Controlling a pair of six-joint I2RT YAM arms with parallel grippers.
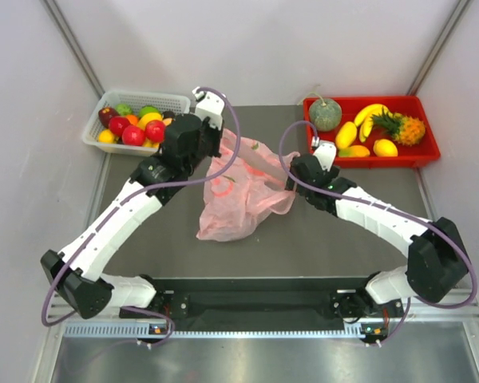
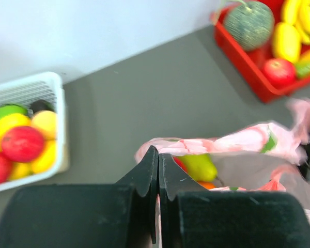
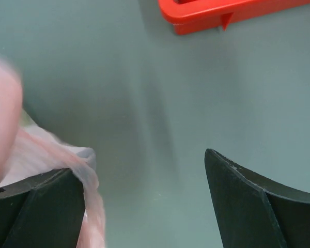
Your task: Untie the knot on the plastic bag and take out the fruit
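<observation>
Thin crinkly pink plastic bag (image 1: pixel 235 199) lies mid dark grey table (image 1: pixel 327 239), mouth open, yellow-green pear (image 2: pixel 200 166) inside; left tool (image 2: pixel 158 170) clenched on its rim, right tool (image 3: pixel 139 165) released, pink film draped over one finger.

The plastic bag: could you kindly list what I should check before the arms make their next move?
1. Left pincer holds the plastic bag: ok, shut on its film.
2. Right pincer ready to reach: ok, open.
3. Right pincer free of film: not ok, film drapes over one side of it.
4. Bag mouth open: ok, a pear shows inside.
5. Knot undone: cannot tell, it is out of sight.
</observation>
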